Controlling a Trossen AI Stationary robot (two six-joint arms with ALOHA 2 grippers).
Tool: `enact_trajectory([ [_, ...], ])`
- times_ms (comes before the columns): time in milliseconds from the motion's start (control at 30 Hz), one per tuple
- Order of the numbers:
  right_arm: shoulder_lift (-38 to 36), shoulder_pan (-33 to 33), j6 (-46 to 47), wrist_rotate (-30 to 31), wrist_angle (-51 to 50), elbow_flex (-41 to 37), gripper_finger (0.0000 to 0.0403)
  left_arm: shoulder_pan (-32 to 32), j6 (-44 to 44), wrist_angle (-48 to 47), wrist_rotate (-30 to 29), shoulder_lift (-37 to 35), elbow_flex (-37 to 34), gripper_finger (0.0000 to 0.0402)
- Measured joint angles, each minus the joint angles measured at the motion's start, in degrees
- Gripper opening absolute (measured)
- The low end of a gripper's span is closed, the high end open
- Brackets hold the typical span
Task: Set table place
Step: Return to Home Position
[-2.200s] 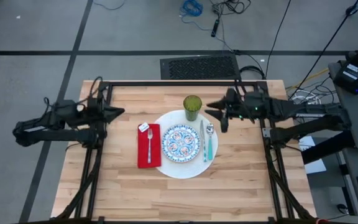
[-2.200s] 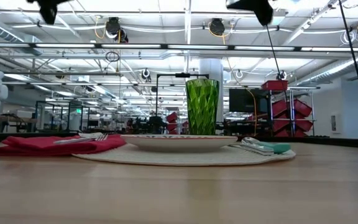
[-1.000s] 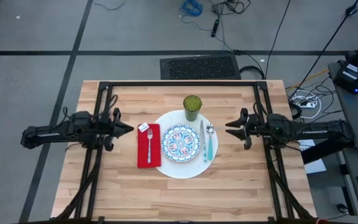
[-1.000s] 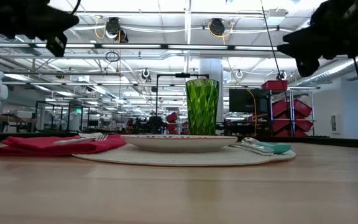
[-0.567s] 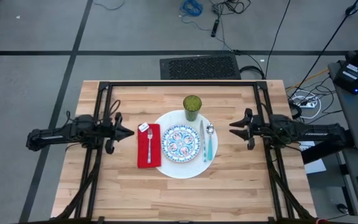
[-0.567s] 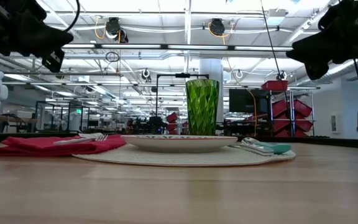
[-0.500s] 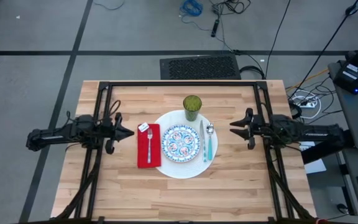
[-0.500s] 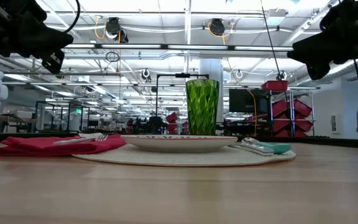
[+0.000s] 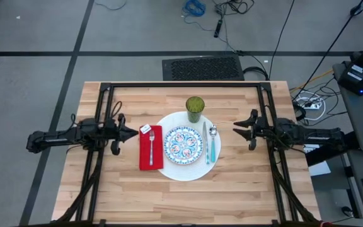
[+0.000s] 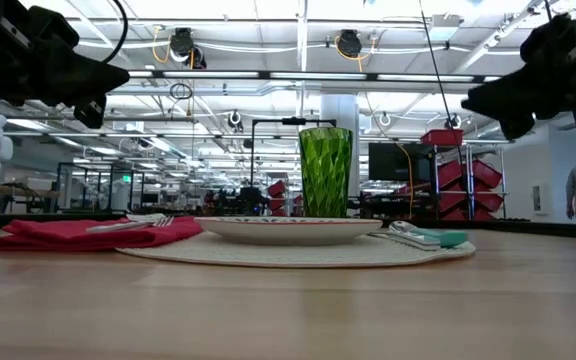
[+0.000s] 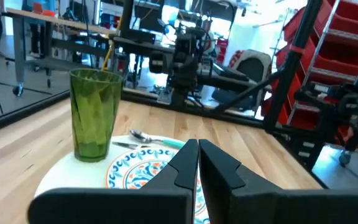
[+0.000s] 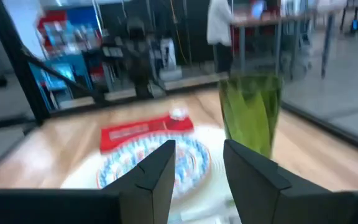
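Bright, even overhead light.
Ceiling strip lights seen glaring in low view; only faint shadows cast on table.

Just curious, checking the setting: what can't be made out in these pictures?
Right wrist view: the fork on the red napkin is blurred away.
High view: the white item at the napkin's corner is too small to identify.
Left wrist view: the left gripper covers part of the patterned plate.
Low view: that plate shows edge-on, hiding its pattern.

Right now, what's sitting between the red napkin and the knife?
The small blue-patterned plate, resting on the big white plate; the high view shows it.
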Motion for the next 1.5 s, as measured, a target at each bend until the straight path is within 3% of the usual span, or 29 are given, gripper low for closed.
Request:
enact_trajectory([
  [167, 0.5, 0.0, -1.7, 0.1, 9.3, -3.0, 0.0125, 0.0, 1.7, -0.1, -0.1, 0.0, 0.0, 0.0],
  [1500, 0.7, 0.0, -1.8, -1.5, 9.3, -2.9, 0.0125, 0.0, 1.7, -0.1, -0.2, 0.3, -0.1, 0.0],
])
